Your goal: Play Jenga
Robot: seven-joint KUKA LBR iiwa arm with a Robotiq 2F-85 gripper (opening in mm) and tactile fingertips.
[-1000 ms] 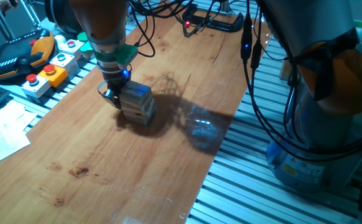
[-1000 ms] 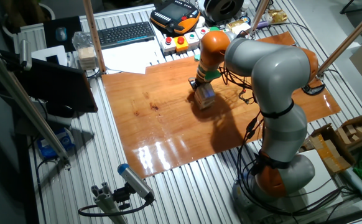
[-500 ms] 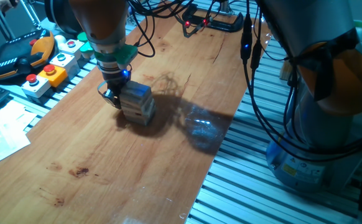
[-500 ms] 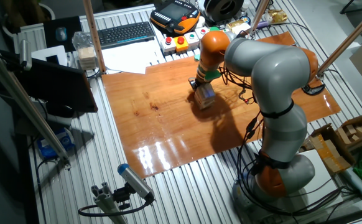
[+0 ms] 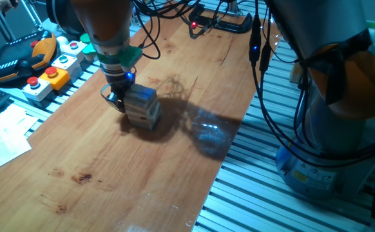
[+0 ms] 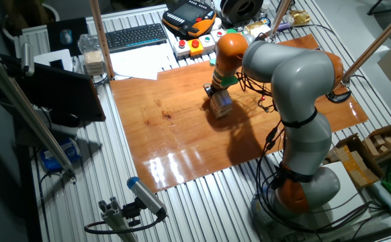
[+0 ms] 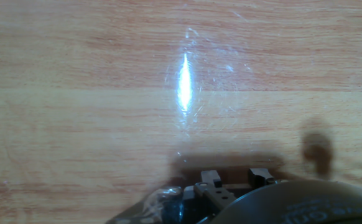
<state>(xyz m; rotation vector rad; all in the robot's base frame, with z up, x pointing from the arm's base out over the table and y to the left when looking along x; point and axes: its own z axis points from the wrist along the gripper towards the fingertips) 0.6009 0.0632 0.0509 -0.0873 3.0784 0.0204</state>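
Where your gripper [image 5: 116, 100] hangs low at the Jenga tower [image 5: 142, 107], its fingers sit against the side facing the button boxes [image 5: 46, 77]; whether they are parted or pinched you cannot tell. You see pale blocks stacked crosswise, squarely upright, standing mid-board toward the button-box end. Bare wooden board [image 5: 110, 187] lies open on the other sides; its edges are well apart from the tower
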